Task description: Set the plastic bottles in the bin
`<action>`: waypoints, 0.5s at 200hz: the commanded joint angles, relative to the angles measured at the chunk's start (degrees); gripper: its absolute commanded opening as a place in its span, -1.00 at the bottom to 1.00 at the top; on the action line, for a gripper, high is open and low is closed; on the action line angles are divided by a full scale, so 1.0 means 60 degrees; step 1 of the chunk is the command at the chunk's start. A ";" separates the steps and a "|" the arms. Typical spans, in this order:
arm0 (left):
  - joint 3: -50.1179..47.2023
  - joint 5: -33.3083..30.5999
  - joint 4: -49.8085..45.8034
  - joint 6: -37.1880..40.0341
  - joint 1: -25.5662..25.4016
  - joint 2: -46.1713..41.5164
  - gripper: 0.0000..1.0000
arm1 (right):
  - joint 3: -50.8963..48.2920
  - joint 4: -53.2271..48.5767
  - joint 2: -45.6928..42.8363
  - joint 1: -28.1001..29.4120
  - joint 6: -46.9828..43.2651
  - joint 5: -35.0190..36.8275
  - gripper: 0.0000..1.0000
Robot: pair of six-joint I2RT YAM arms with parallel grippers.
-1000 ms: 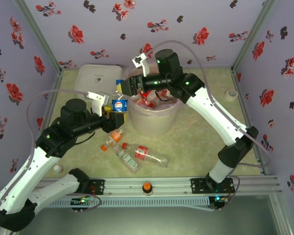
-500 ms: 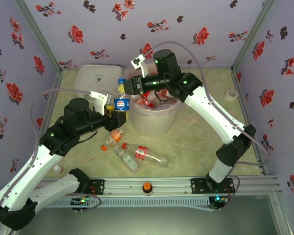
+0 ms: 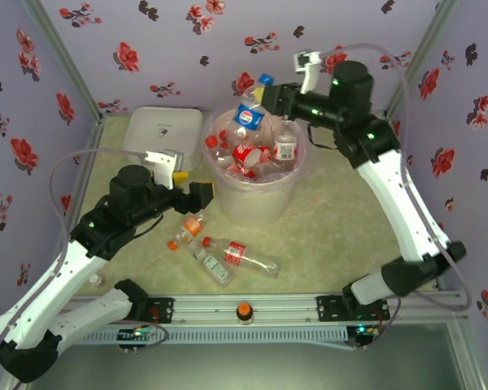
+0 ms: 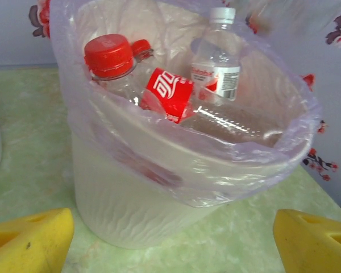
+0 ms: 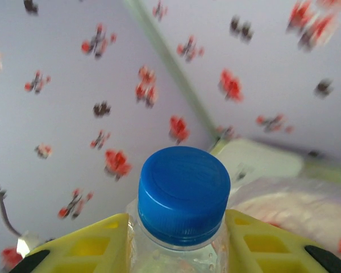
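Right tool of mine is clamped on the blue-cap bottle near its neck, and the bottle's long body points down at the bin right under it, while my left tool, wide apart, sits lower beside the bin.

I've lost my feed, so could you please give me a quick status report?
Left gripper open, empty, beside the bin. Right gripper shut on blue-capped bottle above the bin. Several loose bottles on the table; nothing blocking the drop.
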 commanded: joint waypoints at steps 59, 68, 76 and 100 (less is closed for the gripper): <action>-0.0032 -0.0827 0.1196 -0.0712 0.0030 0.1363 0.86 | -0.2157 0.3543 0.0465 0.0011 -0.1423 0.2315 -0.68; -0.0002 -0.0831 0.1049 -0.0790 0.0061 0.1517 0.86 | -0.2144 0.3641 0.0747 0.0021 -0.1395 0.2078 -0.68; -0.0026 -0.0843 0.0949 -0.0870 0.0073 0.1622 0.86 | -0.2129 0.3693 0.0924 0.0030 -0.1313 0.1891 -0.67; -0.0252 -0.0858 0.0903 -0.1026 0.0091 0.1719 0.87 | -0.2348 0.3585 0.1278 0.0226 -0.1517 0.1882 -0.67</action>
